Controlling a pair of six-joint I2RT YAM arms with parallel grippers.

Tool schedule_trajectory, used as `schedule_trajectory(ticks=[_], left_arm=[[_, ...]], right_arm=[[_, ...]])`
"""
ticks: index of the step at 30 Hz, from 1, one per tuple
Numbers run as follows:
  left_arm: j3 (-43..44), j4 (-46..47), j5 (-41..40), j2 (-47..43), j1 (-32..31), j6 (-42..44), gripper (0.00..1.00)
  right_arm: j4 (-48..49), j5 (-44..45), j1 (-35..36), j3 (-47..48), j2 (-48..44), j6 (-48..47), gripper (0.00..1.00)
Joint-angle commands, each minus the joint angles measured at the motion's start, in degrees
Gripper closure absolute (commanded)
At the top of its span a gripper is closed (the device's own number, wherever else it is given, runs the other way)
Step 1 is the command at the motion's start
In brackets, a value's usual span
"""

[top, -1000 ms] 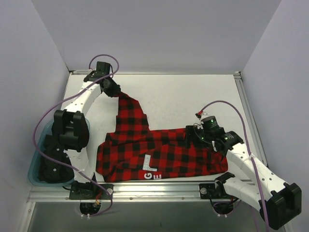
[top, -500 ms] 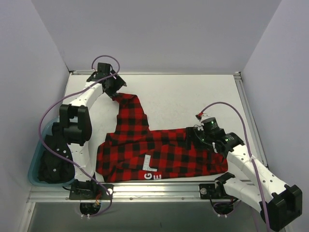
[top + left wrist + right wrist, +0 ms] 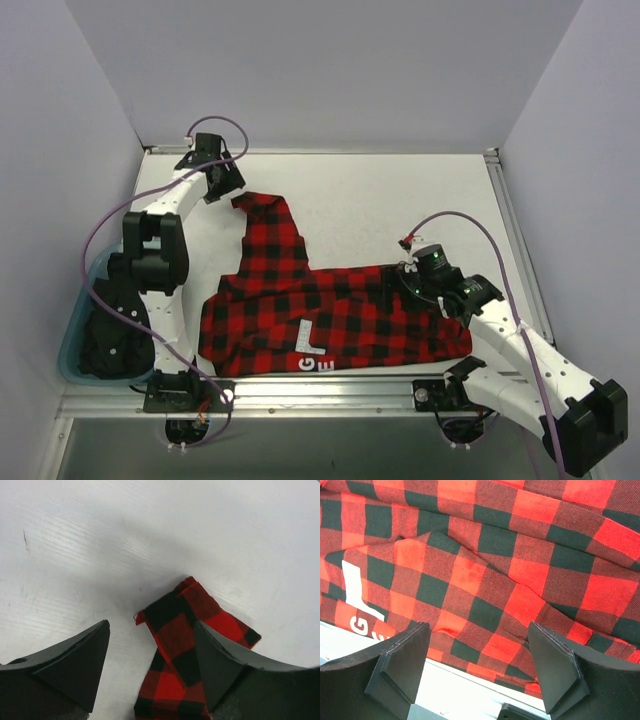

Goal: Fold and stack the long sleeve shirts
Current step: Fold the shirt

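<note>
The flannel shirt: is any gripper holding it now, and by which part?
Nothing is held. The left gripper hangs open over the sleeve end, which lies on the table; the right gripper hangs open over the body of the flannel shirt.

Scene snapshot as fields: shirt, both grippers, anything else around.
shirt: red-and-black check shirt on the table, one sleeve stretched toward the far left
left gripper: open, over the sleeve cuff, holding nothing
right gripper: open, over the shirt body, holding nothing
other: teal bin at left edge, dark contents
</note>
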Motion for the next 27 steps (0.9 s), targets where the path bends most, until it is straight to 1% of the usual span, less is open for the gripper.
schedule_trajectory(ticks=[1,6,10,13,14,16,17,18,20,24,25,27], left_arm=[[5.3,1.7,1.5,4.2,0.8,5.1,0.23],[8.1,1.6,4.6,8.8,1.2,5.7,0.27],[8.9,1.8,7.0,10.4,1.3,5.5,0.36],[8.2,2.4,10.2,10.1,1.2,4.6,0.54],[7.2,2.9,10.8,9.2,1.2,4.3,0.69],[5.6,3.4,11.0,6.8,1.2,3.5,0.84],[4.9,3.4,11.1,5.8,1.3,3.1,0.88],[2.8,3.4,11.2,4.5,1.2,2.3,0.96],[0.1,3.4,11.5,0.1,1.3,1.1,1.00],[-7.3,3.4,13.1,-9.3,1.1,-3.3,1.00],[-10.7,3.3,13.5,-13.5,1.0,-3.9,1.00],[-14.1,2.5,14.4,-18.2,0.4,-5.7,1.00]], right_arm=[[-1.7,0.0,1.0,0.5,0.1,-0.8,0.20],[-1.9,0.9,1.9,0.5,0.9,-0.1,0.20],[-1.9,1.2,2.7,0.8,1.8,0.2,0.20],[-1.9,1.9,3.5,1.2,2.4,0.5,0.20],[-2.0,2.1,3.8,1.3,2.6,0.5,0.20],[-1.9,2.5,4.4,1.5,2.6,0.7,0.20],[-2.0,2.6,4.6,1.6,2.7,0.7,0.20],[-2.0,2.9,4.8,1.9,2.7,0.9,0.20],[-2.0,3.6,5.4,2.3,2.7,1.0,0.20],[-2.0,4.4,6.4,3.6,2.8,1.3,0.20],[-1.9,4.6,6.6,4.2,2.7,1.3,0.20],[-1.9,5.1,7.4,4.8,2.6,1.4,0.20]])
